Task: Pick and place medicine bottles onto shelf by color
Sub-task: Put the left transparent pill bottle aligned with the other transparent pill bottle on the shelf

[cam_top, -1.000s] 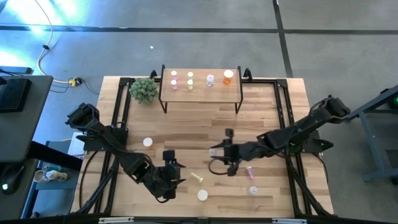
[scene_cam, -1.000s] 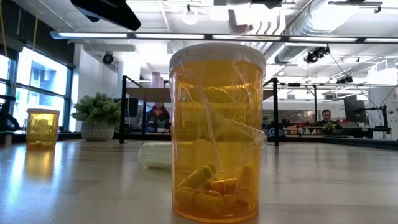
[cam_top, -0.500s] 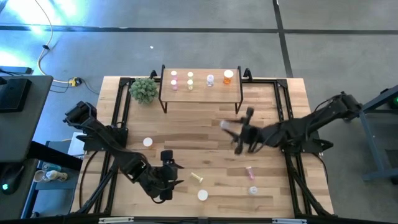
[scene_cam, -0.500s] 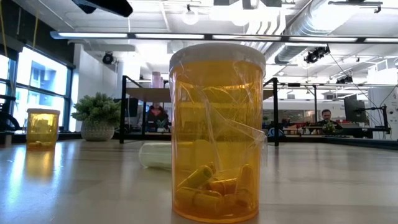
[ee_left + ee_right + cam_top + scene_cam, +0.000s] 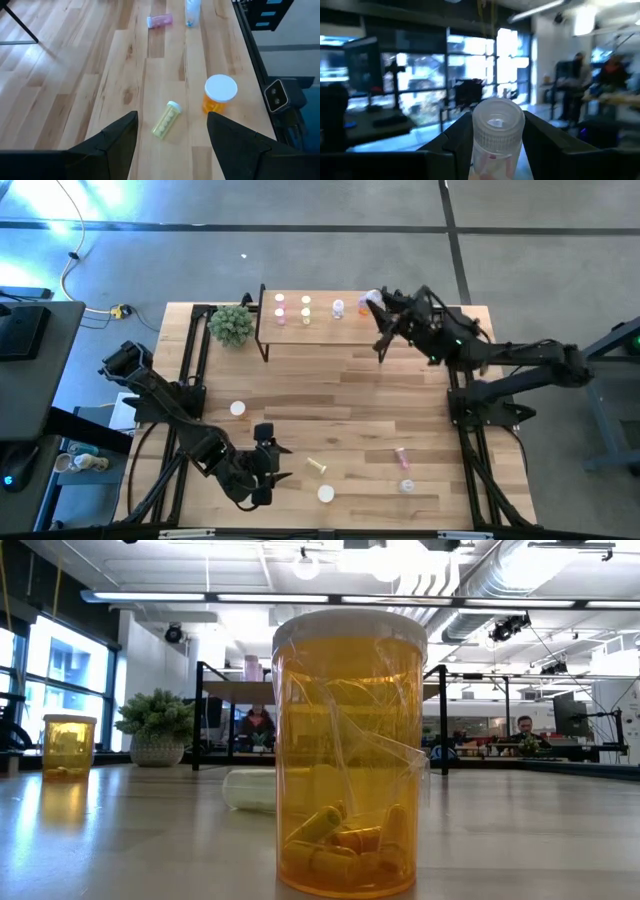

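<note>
My right gripper is up at the right end of the small wooden shelf, shut on a pale translucent medicine bottle with a white cap. Several white-capped bottles stand on the shelf top: pink, yellow-green and pale. My left gripper is open and empty near the table's front edge. In its wrist view, beyond the fingers, a yellow-green bottle lies on its side and an orange bottle stands upright. My right gripper pinches the bottle's body between its two fingers, just below the white cap. The arm reaches in from the table's right. The capped end stands out past the fingertips. The bottle is lifted clear of table and shelf.
On the table are an orange bottle, a lying pink bottle and a pale bottle. A potted plant stands left of the shelf. In the low view an orange bottle stands close to the camera.
My right gripper has risen from the middle of the table and swung toward the far edge, to the shelf's right end, carrying the bottle clear of the table and turning as it went. My left gripper has drifted slightly toward the near edge.
</note>
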Available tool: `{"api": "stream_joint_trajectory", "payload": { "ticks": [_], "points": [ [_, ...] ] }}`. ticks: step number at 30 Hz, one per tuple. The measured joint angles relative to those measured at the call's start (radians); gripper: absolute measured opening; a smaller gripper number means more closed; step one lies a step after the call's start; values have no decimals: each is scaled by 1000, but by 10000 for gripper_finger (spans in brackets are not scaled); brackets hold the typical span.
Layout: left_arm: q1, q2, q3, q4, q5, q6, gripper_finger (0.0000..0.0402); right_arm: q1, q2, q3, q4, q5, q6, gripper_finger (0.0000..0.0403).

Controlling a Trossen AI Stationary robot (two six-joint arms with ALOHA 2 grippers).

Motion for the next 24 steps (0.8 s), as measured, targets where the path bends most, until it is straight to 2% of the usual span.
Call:
{"api": "stream_joint_trajectory", "payload": {
  "ticks": [2,5,10,24],
  "points": [
    [0,0,0,0,0,0,227,-66,24,0,-47,-96,84,138],
    [0,0,0,0,2,0,227,-145,73,0,-114,-183,161,138],
    [0,0,0,0,3,0,227,-221,188,0,-159,-310,201,138],
    [0,0,0,0,3,0,227,-279,427,43,-153,-395,146,138]
  ]
}}
